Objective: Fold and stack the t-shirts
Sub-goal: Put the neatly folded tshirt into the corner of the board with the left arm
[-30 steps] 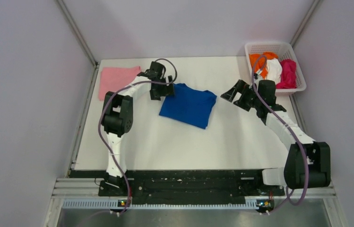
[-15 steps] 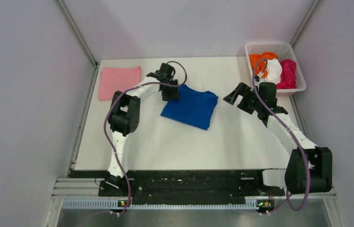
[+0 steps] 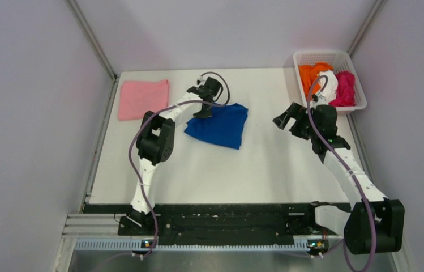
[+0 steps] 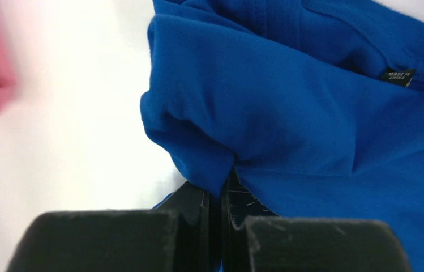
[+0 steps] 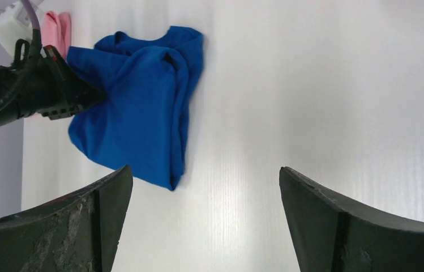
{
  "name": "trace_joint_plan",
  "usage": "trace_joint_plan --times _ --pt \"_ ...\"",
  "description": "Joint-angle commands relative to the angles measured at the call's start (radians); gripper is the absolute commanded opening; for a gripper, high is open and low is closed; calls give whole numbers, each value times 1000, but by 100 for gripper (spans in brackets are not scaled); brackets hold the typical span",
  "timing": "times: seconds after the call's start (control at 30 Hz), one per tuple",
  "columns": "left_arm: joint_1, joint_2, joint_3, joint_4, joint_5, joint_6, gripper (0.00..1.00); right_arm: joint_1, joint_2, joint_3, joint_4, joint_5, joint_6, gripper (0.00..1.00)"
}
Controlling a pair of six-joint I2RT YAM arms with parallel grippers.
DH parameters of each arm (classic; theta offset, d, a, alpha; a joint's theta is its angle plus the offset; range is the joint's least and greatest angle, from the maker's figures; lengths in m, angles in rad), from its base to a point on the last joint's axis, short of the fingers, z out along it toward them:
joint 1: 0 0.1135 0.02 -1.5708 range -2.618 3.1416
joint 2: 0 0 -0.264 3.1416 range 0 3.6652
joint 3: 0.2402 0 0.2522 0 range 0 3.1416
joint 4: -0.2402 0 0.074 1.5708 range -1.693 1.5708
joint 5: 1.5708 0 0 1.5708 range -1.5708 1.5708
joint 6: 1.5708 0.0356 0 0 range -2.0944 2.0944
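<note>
The royal-blue t-shirt lies roughly folded on the white table, mid-left. My left gripper is at its far-left corner, shut on a pinched fold of the blue cloth; the blue t-shirt fills that wrist view. A folded pink t-shirt lies flat at the far left. My right gripper hovers right of the blue t-shirt, open wide with nothing between its fingers. Orange, white and magenta t-shirts sit bunched in the basket.
The white lattice basket stands at the table's far right corner. Grey walls and metal posts close in the table on the left, right and back. The pink t-shirt shows beyond the left arm in the right wrist view.
My left gripper shut on the blue t-shirt's corner. The shirt has bunched and shifted slightly left. The right gripper drew back a little to the right, still open.
</note>
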Motion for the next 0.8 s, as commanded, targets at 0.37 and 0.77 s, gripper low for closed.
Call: trace_joint_plan --times 0.37,0.77 --pt "128 -159 65 466 -530 696 0 -4 -158 -55 52 218 -45 99" --pt "205 -179 143 511 -459 900 0 -3 -157 -55 47 230 -48 99"
